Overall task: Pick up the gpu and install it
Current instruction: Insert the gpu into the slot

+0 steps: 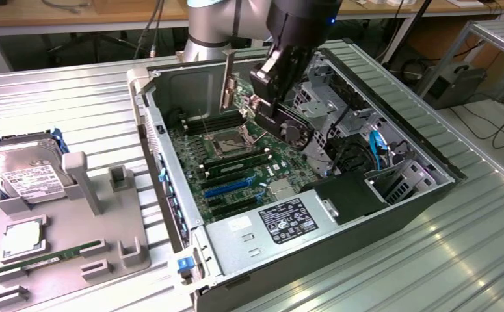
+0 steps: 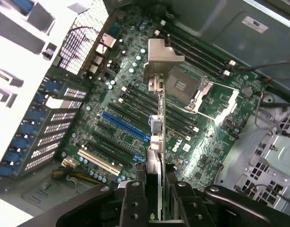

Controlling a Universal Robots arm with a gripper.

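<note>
My gripper (image 1: 266, 97) is shut on the gpu (image 1: 293, 129), a dark card with a black round fan and a silver end bracket. I hold it tilted in the air above the open computer case (image 1: 408, 140). In the wrist view the gpu (image 2: 157, 124) shows edge-on, its bracket farthest from the fingers (image 2: 135, 201). My gripper (image 2: 156, 189) clamps the card's near end. Below it lies the green motherboard (image 2: 112, 94) with its blue expansion slot (image 2: 126, 126); the card hangs clear of that slot.
A CPU socket (image 1: 235, 138) and RAM slots lie beneath the card. The power supply (image 1: 291, 218) sits at the case's near end, drive cages and cables (image 1: 378, 153) at the exterior view's right. A grey fixture (image 1: 78, 227) holds a hard drive (image 1: 26, 174) and RAM stick (image 1: 48, 257).
</note>
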